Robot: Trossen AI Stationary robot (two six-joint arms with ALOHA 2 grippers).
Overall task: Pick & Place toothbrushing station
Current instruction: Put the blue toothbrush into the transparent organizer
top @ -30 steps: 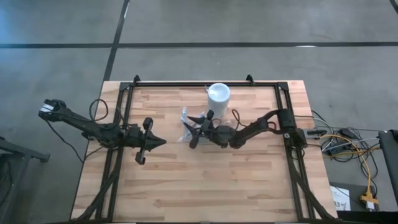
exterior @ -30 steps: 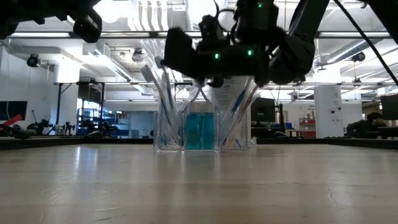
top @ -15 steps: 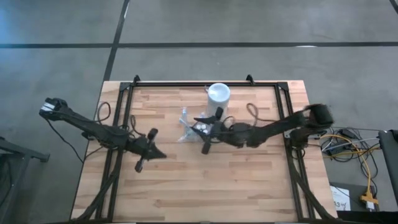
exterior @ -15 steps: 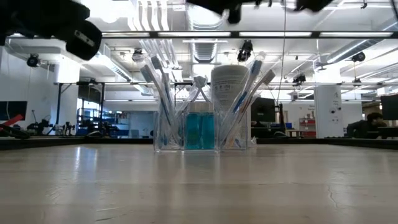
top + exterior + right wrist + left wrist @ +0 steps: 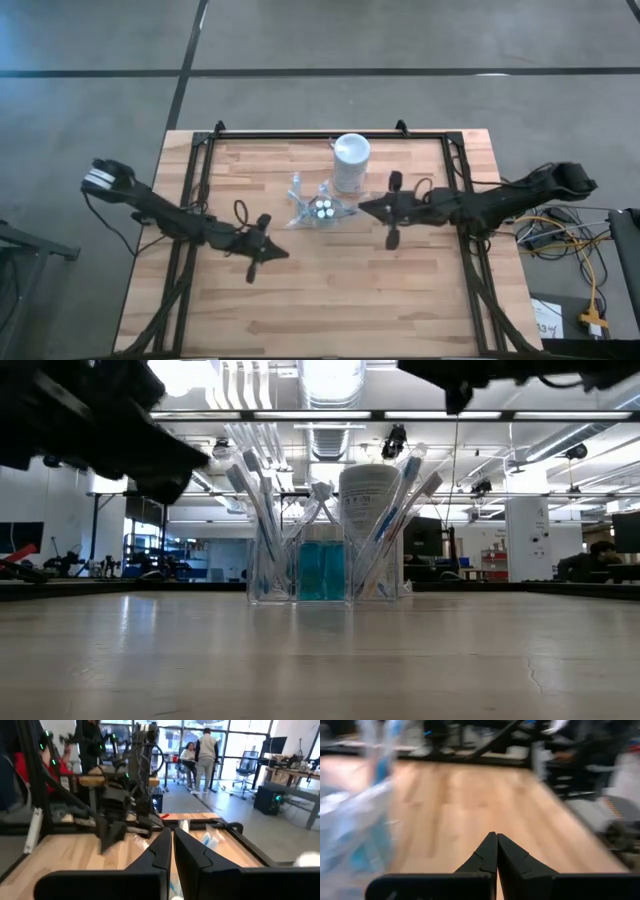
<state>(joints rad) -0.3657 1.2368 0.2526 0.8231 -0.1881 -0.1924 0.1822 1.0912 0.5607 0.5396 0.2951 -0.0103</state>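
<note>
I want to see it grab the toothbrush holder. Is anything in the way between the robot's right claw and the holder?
Nothing visible. From above, only bare table lies between the right gripper, which is shut and empty, and the clear holder with its toothbrushes. The white cup stands behind the holder, off that path.

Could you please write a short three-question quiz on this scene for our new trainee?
1. True or false: the right gripper is shut on a toothbrush.
2. What stands right behind the clear holder, toward the table's far edge? A) white cup B) kettle C) bowl
3. Fill in: the left gripper is ____ and holds nothing.

Key
1. False; it is shut, empty, beside the holder.
2. A, the white cup.
3. Shut.
</note>
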